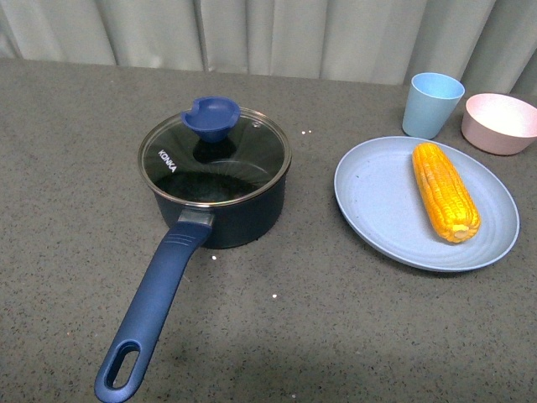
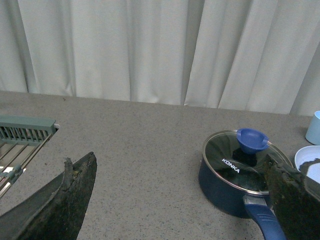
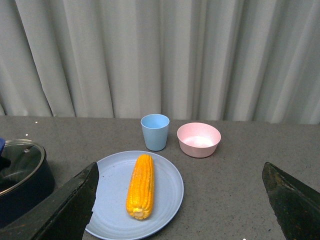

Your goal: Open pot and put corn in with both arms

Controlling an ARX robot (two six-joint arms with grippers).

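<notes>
- The left jaws stand wide apart and hold nothing. Their two dark, rough fingers show at the lower corners of the left wrist view.
- The pot, dark navy blue, sits on the grey speckled tabletop ahead of the left jaws. It lies off toward one finger, which hides part of its long blue handle.
- A glass lid with a blue knob and the word KONKA lies closed on the pot.
- A pale green rack sits off to the other side of the left jaws, beyond the opposite finger.
- The right jaws gape just as wide and are empty.
- The corn, one yellow-orange cob, lies ahead of the right jaws, in line with the gap between them and touched by neither finger. It rests on a round light blue plate.
- Past the plate, farther from the right jaws, a light blue cup and a pink bowl stand near each other, not touching.
- The front view shows neither arm. There the pot and the plate sit apart on the tabletop, and a pale curtain hangs behind them.
</notes>
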